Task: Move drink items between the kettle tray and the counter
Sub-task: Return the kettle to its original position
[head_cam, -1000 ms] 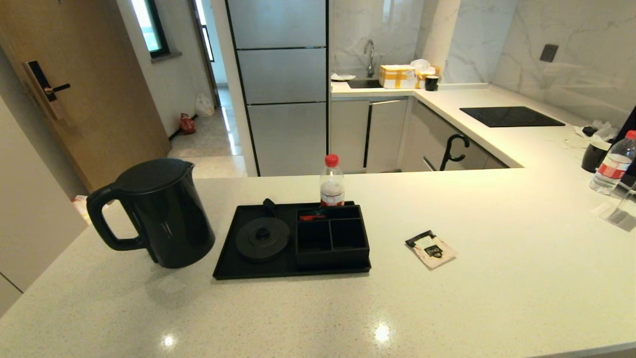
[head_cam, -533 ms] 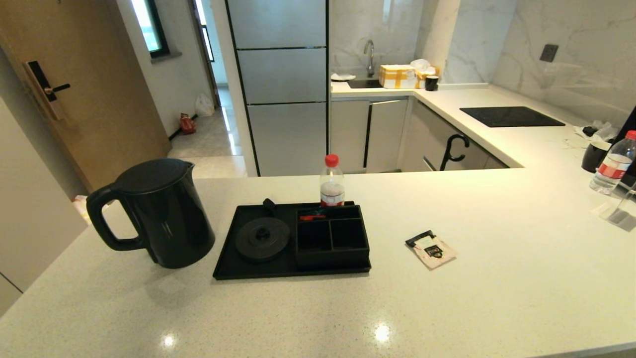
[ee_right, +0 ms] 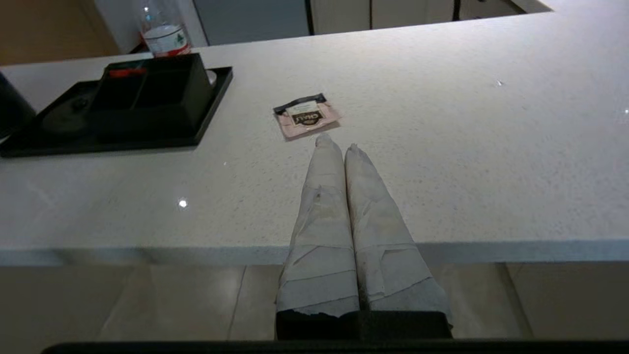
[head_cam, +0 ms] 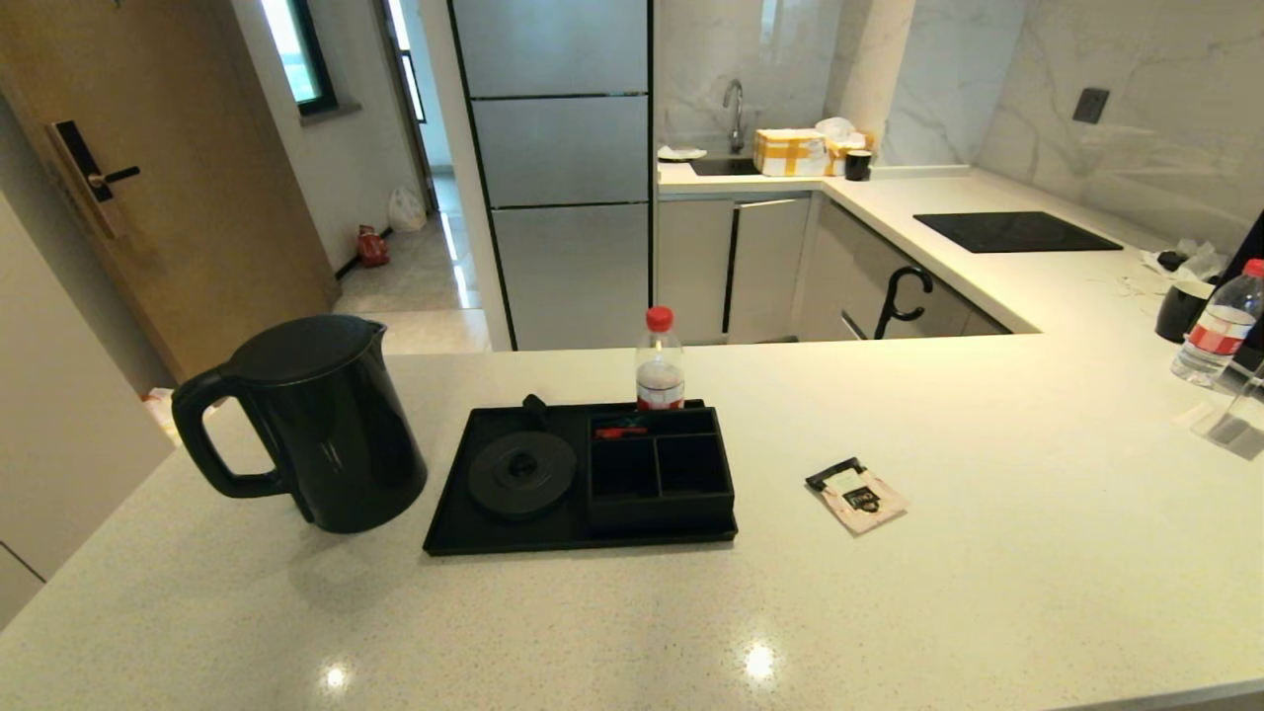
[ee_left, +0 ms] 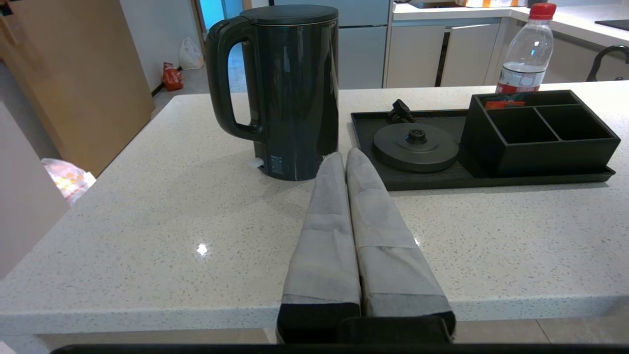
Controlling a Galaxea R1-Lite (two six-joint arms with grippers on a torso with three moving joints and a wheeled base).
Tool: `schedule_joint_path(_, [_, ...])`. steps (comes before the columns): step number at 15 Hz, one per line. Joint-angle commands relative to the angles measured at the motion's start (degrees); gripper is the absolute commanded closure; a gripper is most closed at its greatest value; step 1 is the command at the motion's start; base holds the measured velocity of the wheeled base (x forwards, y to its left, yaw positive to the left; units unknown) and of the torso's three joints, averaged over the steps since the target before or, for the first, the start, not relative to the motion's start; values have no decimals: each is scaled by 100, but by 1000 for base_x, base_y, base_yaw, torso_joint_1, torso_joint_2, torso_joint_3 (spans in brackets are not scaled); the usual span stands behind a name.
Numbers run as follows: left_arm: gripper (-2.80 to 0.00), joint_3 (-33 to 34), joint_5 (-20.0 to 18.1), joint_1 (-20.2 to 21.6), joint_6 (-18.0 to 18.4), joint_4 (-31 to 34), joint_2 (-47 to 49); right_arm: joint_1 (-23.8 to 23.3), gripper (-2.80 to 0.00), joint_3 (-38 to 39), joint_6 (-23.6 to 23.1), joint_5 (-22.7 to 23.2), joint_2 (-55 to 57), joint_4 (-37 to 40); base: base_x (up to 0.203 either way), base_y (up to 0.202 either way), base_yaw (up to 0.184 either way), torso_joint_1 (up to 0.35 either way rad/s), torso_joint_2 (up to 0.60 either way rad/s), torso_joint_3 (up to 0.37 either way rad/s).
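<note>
Sachet lies just beyond the clenched right pincer [ee_right: 337, 143].
The small flat pale-pink sachet [ee_right: 305, 116] is found on the off-white speckled stone bench [ee_right: 442, 147], right of the flat black rectangular tray [ee_right: 216, 93]; the left pincer [ee_left: 344, 156], clenched too, is pointed between the tall matte-black kettle [ee_left: 290, 88] and that tray.

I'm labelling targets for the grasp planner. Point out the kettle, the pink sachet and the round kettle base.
kettle [head_cam: 336, 434]: head view, front of its body.
pink sachet [head_cam: 861, 497]: head view, middle of its face.
round kettle base [head_cam: 521, 473]: head view, top disc.

Left gripper [ee_left: 345, 156]: two long tapering fingers [ee_left: 324, 236] wrapped in pale grey tape, seams banding across, set in a black base. Right gripper [ee_right: 337, 142]: same build, wrapping more wrinkled, torn at the edges and lightly stained.
</note>
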Motion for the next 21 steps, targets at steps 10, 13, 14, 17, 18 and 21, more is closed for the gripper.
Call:
schedule_joint_path(10, [0,229,-2,2,1,-7,-1,-4,0,27,-659,118,-138,-66,0,0,0,0,0,0])
schedule_joint_path(13, [0,229,-2,2,1,-7,4,-4,0,34,-1146,72,-138,-55,0,0,0,0,0,0])
schedule_joint_path(14, [0,229,-2,2,1,-7,7,-4,0,35,-1454,15,-138,-35,0,0,0,0,0,0])
schedule_joint_path(17, [0,229,-2,2,1,-7,-1,-4,0,10,-1174,-210,-138,137,0,0,0,0,0,0])
schedule_joint_path(18, [0,229,-2,2,1,-7,-1,-4,0,-8,-1028,-339,-138,242,0,0,0,0,0,0])
schedule_joint_path(21, [0,229,-2,2,1,-7,7,-4,0,-8,-703,-453,-138,435,0,0,0,0,0,0])
